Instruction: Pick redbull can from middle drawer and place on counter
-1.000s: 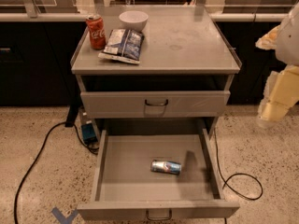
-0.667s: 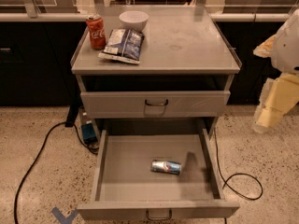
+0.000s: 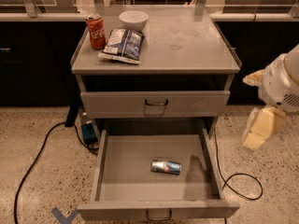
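The redbull can [image 3: 166, 166] is lying sideways in the open middle drawer [image 3: 126, 174]; the gripper [image 3: 258, 133] is hanging at three o'clock, beside the counter [image 3: 187, 45], its grip impossible to tell.

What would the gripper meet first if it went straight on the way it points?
Probably the floor beside the open drawer; the gripper hangs there, tilted downward. Depth is unclear.
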Robot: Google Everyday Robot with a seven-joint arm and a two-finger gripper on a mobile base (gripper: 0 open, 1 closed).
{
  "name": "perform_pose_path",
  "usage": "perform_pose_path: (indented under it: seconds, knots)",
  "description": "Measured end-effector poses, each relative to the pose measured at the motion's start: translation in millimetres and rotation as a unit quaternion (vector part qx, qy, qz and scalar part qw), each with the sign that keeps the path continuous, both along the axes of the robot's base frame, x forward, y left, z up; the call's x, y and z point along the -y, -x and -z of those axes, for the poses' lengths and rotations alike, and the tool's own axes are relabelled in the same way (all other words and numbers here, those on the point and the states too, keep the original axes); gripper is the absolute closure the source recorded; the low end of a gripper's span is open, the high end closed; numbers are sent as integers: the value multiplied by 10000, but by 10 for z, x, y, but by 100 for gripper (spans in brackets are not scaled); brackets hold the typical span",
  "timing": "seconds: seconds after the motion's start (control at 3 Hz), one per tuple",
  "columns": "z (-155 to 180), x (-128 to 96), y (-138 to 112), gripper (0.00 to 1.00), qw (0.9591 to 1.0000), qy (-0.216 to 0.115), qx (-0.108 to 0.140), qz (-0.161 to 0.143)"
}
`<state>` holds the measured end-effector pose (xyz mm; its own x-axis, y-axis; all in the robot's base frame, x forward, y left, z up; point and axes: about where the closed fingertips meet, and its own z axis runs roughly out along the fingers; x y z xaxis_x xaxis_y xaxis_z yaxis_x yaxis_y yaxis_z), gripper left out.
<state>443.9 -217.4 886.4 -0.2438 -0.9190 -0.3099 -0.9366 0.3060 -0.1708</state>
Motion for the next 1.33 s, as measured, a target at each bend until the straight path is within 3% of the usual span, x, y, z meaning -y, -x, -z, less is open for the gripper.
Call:
perform_pose_path:
  seconds: [0.67, 1.0, 1.33]
  knots:
    - [899, -8, -46, 0, 9998, -179, -88, 59]
    - [1314, -110, -32, 0, 9994, -161, -305, -47]
    - [1314, -110, -31, 0, 9994, -161, -305, -47]
